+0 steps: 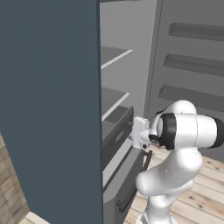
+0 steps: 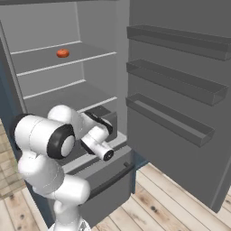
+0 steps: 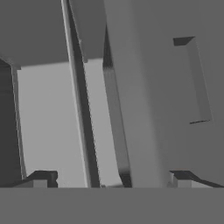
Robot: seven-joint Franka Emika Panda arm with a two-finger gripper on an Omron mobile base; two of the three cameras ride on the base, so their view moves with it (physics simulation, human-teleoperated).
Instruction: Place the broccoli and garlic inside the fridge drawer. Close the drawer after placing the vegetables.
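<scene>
Fridge is open: the door point(image 2: 180, 90) is swung wide to the right with three door bins point(image 2: 173, 118) jutting toward the cabinet, so that side is tight, while the wood floor point(image 2: 149, 203) between door and cabinet is free. Upper shelves point(image 2: 67, 90) have open headroom, with one small orange-red item point(image 2: 62, 53) on the higher shelf, and the blue-grey side panel point(image 1: 48, 109) walls off the left. Low down, the fridge drawer point(image 2: 110, 180) with its recessed slot grip sits inside the fridge, above the bar-handled bottom compartment; the gripper point(image 3: 111, 181), jaws spread wide, faces close-set grey panels and edges with narrow gaps between them.
</scene>
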